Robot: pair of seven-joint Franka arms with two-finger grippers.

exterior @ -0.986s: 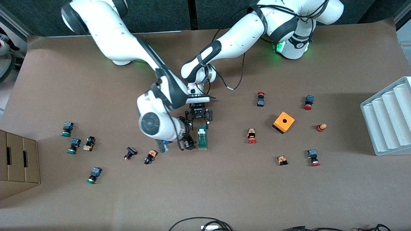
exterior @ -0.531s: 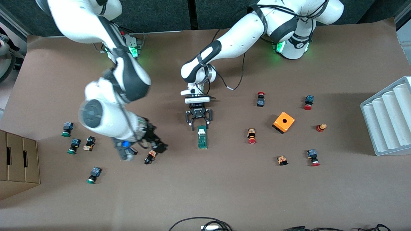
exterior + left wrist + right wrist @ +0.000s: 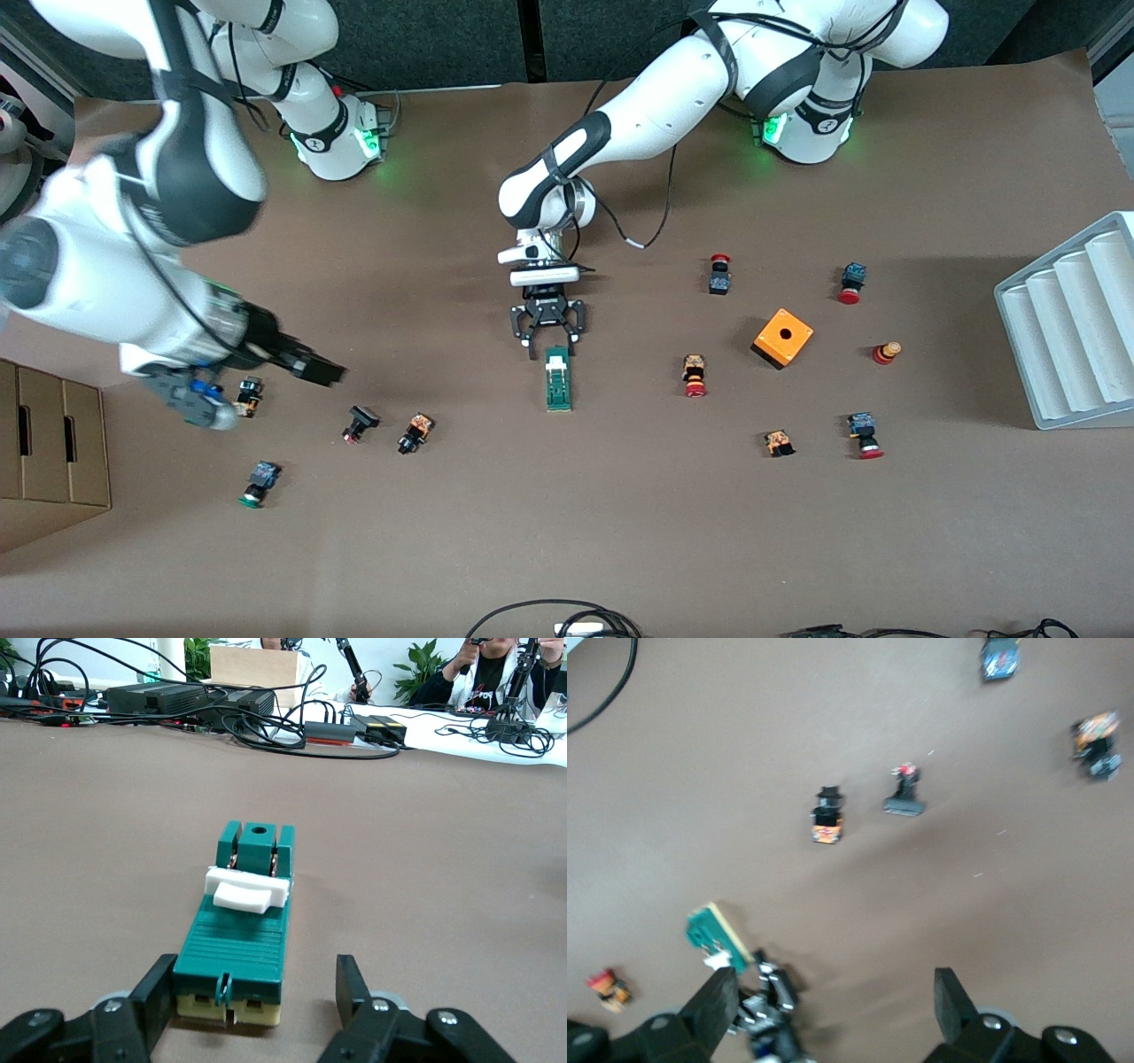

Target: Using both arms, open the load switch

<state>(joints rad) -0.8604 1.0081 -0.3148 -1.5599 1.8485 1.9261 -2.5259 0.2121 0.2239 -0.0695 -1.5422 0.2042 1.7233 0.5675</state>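
Front view shows me the load switch [image 3: 558, 378], a long green block, lying near the middle of the table [image 3: 620, 532]. Its white piece sits at the end far from the camera. My left gripper [image 3: 548, 347] is right at that end, fingers [image 3: 354, 988] apart on both sides, not squeezing it. My right gripper [image 3: 314, 368] hangs up high toward the right arm's end, wide apart and empty, over some small push buttons [image 3: 354, 424].
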